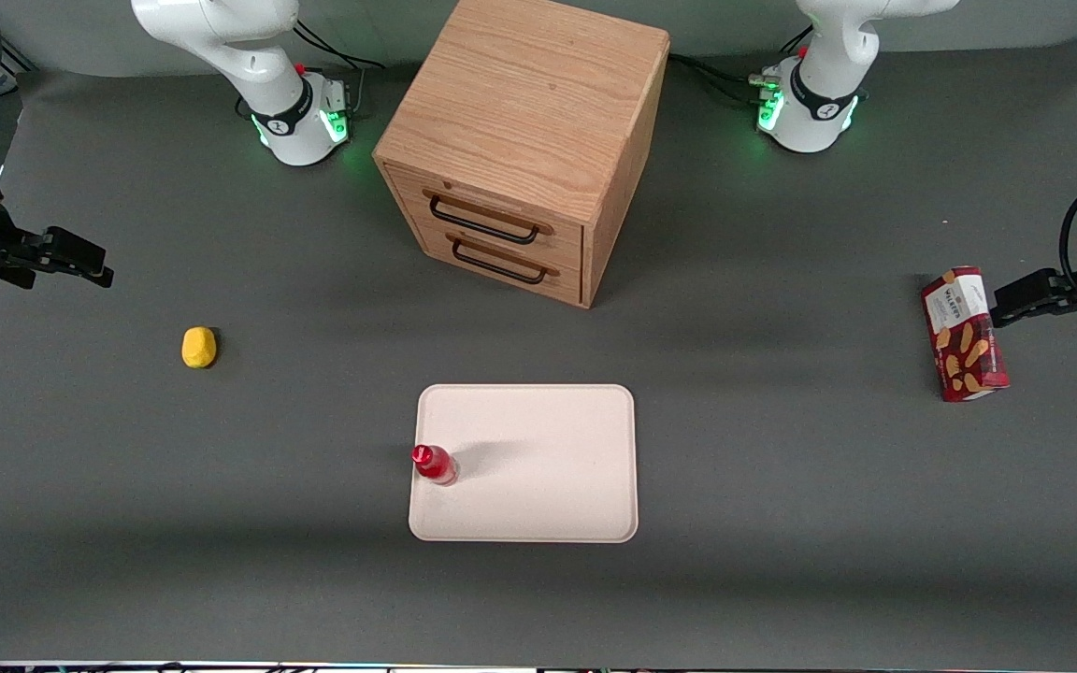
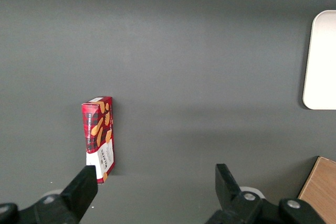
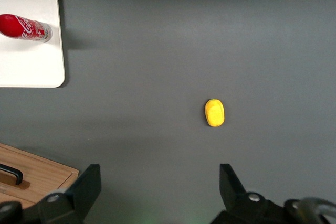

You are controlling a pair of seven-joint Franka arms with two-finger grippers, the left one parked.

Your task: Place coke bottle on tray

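Note:
The coke bottle [image 1: 434,464] [image 3: 24,28], small, red and shiny, stands upright on the pale tray [image 1: 548,486] [image 3: 31,61], close to the tray's edge on the working arm's side. My gripper [image 1: 80,262] [image 3: 159,182] hangs high over the working arm's end of the table, well away from the tray. Its fingers [image 3: 86,184] are spread wide with nothing between them.
A wooden two-drawer cabinet [image 1: 524,140] stands farther from the camera than the tray. A small yellow object [image 1: 199,347] [image 3: 214,113] lies on the grey mat between my gripper and the tray. A red snack box [image 1: 964,334] [image 2: 99,137] lies toward the parked arm's end.

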